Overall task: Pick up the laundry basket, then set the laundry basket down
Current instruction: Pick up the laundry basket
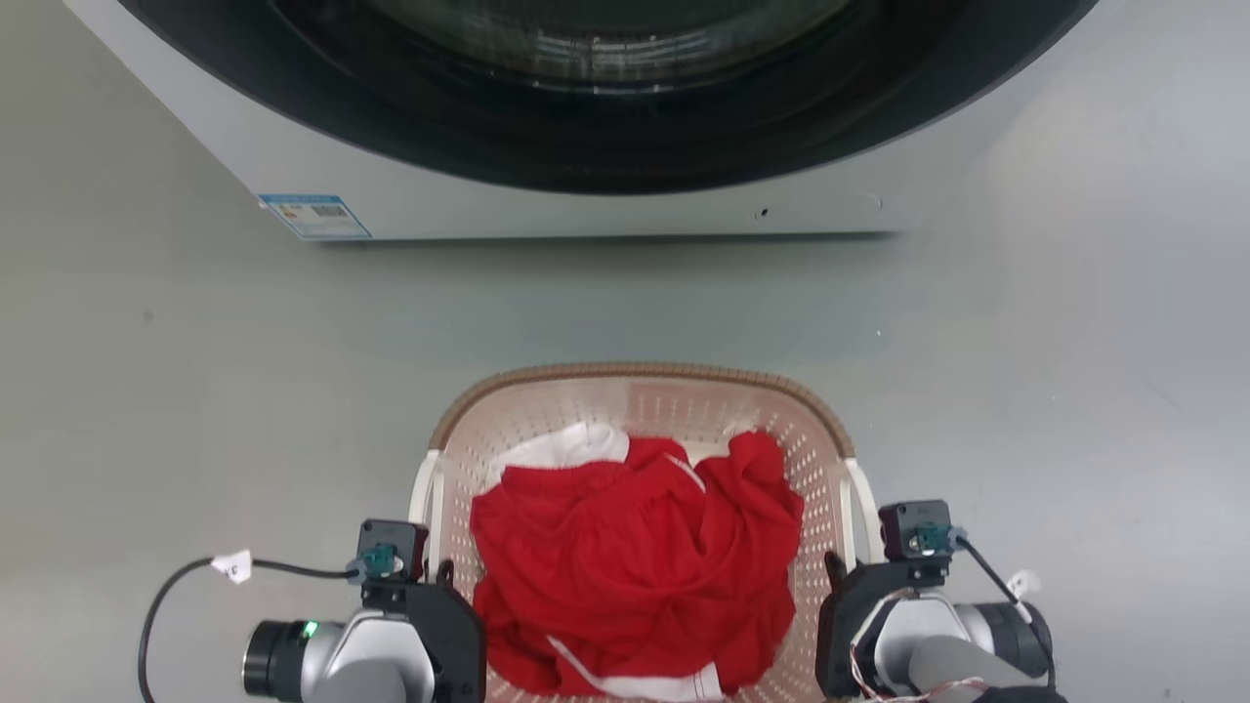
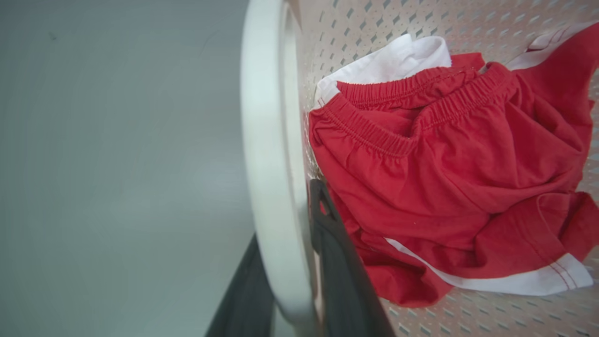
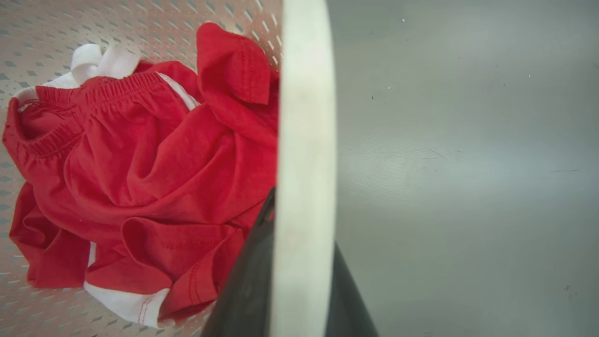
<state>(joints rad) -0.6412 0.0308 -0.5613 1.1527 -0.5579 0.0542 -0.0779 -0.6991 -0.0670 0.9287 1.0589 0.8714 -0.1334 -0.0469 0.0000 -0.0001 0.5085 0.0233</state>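
Note:
The laundry basket [image 1: 635, 373], cream-pink and perforated with a brown woven-look rim, sits low in the middle of the head view. Red and white clothes [image 1: 635, 557] fill it. My left gripper [image 1: 444, 578] is at the basket's left white handle [image 2: 266, 117]; in the left wrist view its dark fingers [image 2: 334, 243] sit on either side of that handle, shut on it. My right gripper [image 1: 836, 576] is at the right white handle [image 3: 306, 117], its fingers [image 3: 250, 281] likewise closed on either side. Whether the basket rests on the floor cannot be told.
A washing machine [image 1: 586, 210] with a dark round door stands across the far side, a blue label [image 1: 314, 216] at its lower left corner. Grey floor [image 1: 195, 391] lies between it and the basket and spreads to both sides.

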